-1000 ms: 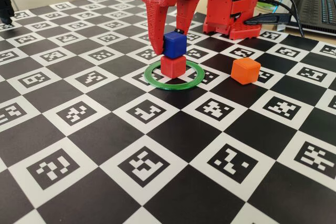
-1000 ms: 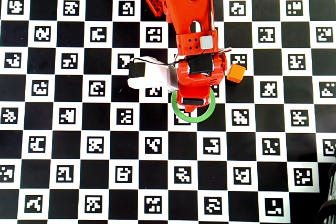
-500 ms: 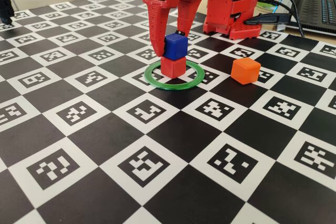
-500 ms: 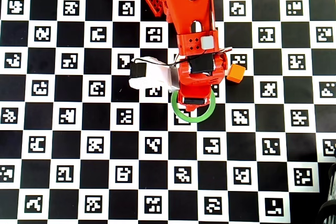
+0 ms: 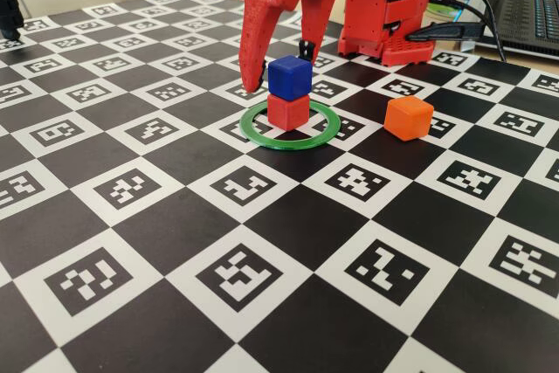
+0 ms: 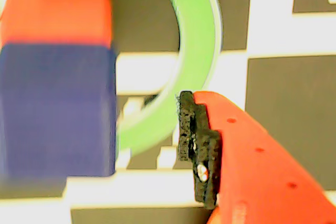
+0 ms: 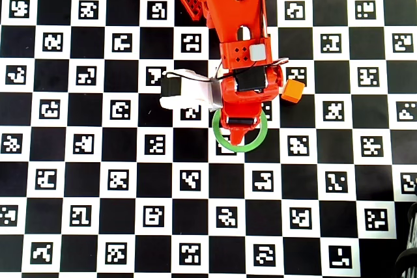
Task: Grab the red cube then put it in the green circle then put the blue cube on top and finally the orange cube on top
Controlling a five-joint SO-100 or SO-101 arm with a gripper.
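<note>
— Where are the cubes sitting, from where you stand?

— Take the green circle (image 5: 289, 125) as the marker. The red cube (image 5: 287, 111) sits inside it on the checkered board (image 5: 262, 286), and the blue cube (image 5: 289, 76) rests squarely on top of the red one. The orange cube (image 5: 409, 117) lies outside the ring, off to its right in the fixed view, well clear of the stack and on the board by itself.

— And the pincer?

— The gripper (image 5: 278, 65) hangs just behind the stack, its jaws spread wider than a cube, with one red finger (image 5: 254, 41) to the left of the blue cube and the other behind it to the right. Neither touches the cube; there is a visible gap on both sides, so it has hold of nothing.

— Does the wrist camera agree?

— Yes. There the blue cube (image 6: 58, 108) fills the left side with the red cube (image 6: 58, 17) beyond it, part of the green circle (image 6: 197, 45) curves past, and the padded fingertip (image 6: 197, 145) stands apart from the cube's face.

— From above?

— The arm (image 7: 238, 37) covers the stack; only the ring's (image 7: 242, 147) lower arc and the orange cube (image 7: 292, 91) beside the arm show.
</note>
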